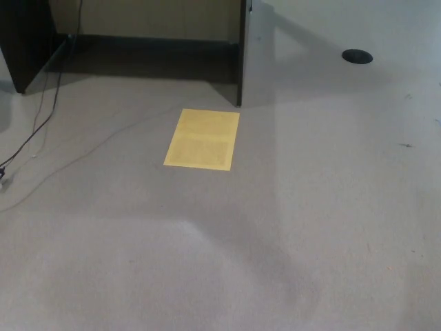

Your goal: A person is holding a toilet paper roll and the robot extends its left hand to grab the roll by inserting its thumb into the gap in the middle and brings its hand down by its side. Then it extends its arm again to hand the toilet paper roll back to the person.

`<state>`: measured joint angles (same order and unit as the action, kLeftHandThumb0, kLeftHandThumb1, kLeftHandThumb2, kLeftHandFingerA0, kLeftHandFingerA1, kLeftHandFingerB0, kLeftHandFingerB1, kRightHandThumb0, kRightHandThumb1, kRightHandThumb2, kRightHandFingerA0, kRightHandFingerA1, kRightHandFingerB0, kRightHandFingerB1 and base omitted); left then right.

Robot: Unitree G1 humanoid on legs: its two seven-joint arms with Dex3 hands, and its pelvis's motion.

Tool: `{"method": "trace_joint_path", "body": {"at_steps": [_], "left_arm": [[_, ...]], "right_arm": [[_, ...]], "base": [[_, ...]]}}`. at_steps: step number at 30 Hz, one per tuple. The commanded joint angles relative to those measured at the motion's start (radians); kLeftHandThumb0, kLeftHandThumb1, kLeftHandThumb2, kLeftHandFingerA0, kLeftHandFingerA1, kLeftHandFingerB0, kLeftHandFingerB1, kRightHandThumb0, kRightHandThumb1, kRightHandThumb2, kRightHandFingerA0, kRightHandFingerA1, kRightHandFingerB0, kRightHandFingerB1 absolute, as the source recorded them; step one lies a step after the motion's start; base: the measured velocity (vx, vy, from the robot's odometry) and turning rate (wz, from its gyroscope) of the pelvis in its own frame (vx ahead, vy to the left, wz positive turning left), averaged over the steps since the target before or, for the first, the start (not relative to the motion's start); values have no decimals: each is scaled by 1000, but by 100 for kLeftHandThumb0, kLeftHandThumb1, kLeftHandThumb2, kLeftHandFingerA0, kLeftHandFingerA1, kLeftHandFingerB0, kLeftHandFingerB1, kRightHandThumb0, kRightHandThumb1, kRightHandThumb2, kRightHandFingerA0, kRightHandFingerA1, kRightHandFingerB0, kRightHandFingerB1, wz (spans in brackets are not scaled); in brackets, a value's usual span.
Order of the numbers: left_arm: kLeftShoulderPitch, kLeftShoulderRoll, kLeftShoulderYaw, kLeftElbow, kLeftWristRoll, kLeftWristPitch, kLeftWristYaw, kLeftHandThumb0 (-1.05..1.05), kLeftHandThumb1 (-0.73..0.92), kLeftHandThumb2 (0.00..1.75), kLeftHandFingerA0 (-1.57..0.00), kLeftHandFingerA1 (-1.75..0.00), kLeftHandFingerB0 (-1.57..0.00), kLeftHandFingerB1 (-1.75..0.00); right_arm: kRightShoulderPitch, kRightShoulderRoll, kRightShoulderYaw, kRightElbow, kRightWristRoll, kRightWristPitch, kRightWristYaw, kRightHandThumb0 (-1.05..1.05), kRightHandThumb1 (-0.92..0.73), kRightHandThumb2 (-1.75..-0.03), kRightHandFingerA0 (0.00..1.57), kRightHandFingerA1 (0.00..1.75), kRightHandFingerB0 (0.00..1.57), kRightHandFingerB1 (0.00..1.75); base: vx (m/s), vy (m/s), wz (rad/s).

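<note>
Neither robot hand nor the roll shows; a yellow sheet [202, 138] lies on grey carpet [331, 221].

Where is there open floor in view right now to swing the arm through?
Open carpet fills the view below the yellow sheet and right of it, up to the dark round floor disc. Tighter at the top and left: the dark desk panels and the cables.

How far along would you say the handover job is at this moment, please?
No stage can be confirmed: neither robot hand, the roll nor a person is in view. The yellow sheet, a cable and the floor show. Whether the roll is held, and the hand-back, stay unverified.
</note>
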<state>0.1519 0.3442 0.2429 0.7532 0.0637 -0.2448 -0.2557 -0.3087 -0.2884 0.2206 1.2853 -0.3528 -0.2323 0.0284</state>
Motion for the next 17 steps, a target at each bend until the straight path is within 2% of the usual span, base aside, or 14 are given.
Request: {"method": "trace_joint_path", "body": {"at_steps": [1,3,13,17], "left_arm": [[-51,52,-31,147,85,-206,187,-25,52,55,-43,-41,-32,-32],[-53,58,-45,165,89,-218,196,-25,52,55,-43,-40,-32,-32],[-61,74,-88,221,85,-265,236,-25,53,56,-44,-39,-33,-32],[-71,75,-95,229,80,-286,245,-24,53,56,-46,-40,-34,-33]], "right_arm": [[2,-24,-16,1,11,13,-2,-35,-68,-60,64,67,48,40],[5,-28,-9,3,1,5,-4,-34,-68,-60,65,71,49,41],[15,-28,-14,-2,7,14,-3,-35,-69,-60,62,63,47,40],[6,-32,-14,-5,4,13,-1,-35,-69,-60,64,68,48,41]], "base": [[0,0,0],[0,0,0],[0,0,0],[0,0,0]]}}
